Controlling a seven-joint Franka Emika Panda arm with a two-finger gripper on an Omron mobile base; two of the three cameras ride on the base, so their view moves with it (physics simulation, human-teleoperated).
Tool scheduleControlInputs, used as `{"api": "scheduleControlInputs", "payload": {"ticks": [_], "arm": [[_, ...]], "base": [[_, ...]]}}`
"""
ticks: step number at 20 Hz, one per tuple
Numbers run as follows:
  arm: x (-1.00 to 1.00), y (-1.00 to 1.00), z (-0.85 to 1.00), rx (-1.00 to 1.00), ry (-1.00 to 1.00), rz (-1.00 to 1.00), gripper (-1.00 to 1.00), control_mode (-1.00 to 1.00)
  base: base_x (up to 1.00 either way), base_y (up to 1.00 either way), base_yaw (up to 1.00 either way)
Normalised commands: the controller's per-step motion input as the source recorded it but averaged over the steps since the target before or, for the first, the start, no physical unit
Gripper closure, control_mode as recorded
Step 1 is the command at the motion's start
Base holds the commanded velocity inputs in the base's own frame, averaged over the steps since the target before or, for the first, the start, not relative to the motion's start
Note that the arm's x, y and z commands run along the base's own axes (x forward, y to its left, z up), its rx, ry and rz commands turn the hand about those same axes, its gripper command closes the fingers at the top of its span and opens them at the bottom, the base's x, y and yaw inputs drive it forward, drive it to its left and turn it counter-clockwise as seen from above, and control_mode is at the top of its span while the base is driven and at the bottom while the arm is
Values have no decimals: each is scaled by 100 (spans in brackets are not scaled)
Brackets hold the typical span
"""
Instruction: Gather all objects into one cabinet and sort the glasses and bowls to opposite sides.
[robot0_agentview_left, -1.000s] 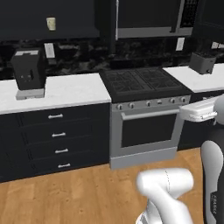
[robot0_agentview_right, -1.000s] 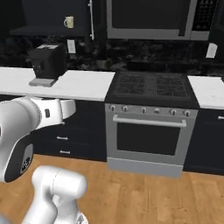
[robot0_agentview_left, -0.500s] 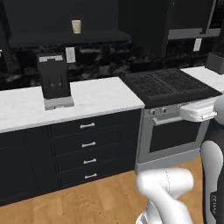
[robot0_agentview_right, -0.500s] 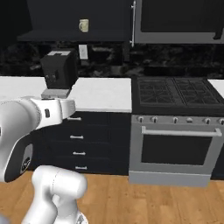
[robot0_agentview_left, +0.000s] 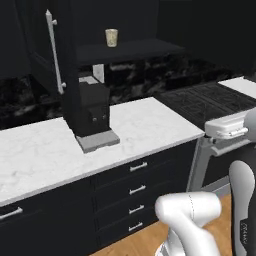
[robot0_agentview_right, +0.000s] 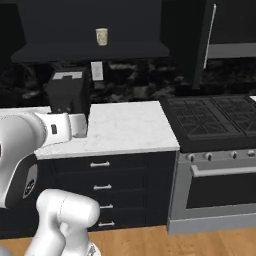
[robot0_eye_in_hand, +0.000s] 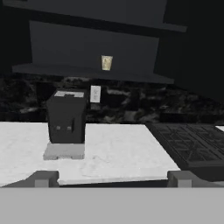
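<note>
— Where's the tumbler (robot0_agentview_left: 111, 37) from where you sit?
— I see it upright on the shelf of the open cabinet (robot0_agentview_left: 130, 50), up on the far wall. The door (robot0_agentview_left: 44, 52) hangs out at the cabinet's left.
— And below?
— The coffee machine stands on the counter (robot0_agentview_left: 145, 122) under the shelf, against the back. The stove (robot0_agentview_right: 215, 120) adjoins the counter on the right; I see drawers (robot0_agentview_right: 101, 175) beneath the counter.

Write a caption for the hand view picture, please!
Beige tumbler alone on the open cabinet's shelf, above the black coffee machine on the white counter.
</note>
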Motion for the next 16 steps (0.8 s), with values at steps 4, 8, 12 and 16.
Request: {"api": "scheduleControlInputs", "payload": {"ticks": [4, 8, 12, 16], "arm": [[0, 0, 0, 0, 0, 0, -100, 100], [0, 0, 0, 0, 0, 0, -100, 100], [0, 0, 0, 0, 0, 0, -100, 100], [2, 2, 0, 2, 2, -2, -100, -100]], "base": [[100, 93, -40], [99, 83, -37], [71, 66, -31], [11, 12, -6]]}}
